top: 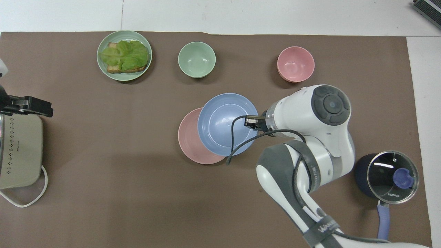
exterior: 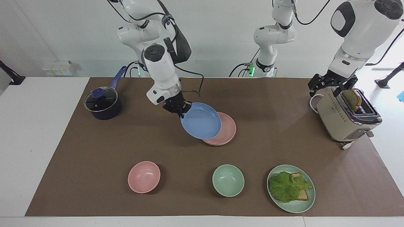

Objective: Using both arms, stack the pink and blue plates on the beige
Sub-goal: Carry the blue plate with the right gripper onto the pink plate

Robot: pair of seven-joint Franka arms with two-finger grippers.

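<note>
Right gripper [exterior: 180,111] had its fingers pinched shut on the rim of the round matte cornflower-blue plate [exterior: 200,120], carried in the air, partly over the round pale-pink plate [exterior: 224,128] at mid-worktop. A cream edge showing under the pink plate suggested the beige one, not certain. Risk: one-edge pinch, plate could swing or slip, or land off-centre and shove the pink plate. Blue plate was round, no long axis; cavity up, tilted, free edge lower. Left gripper [exterior: 329,85] waited with fingers spread, empty, by the beige boxy toaster [exterior: 345,118].
</note>
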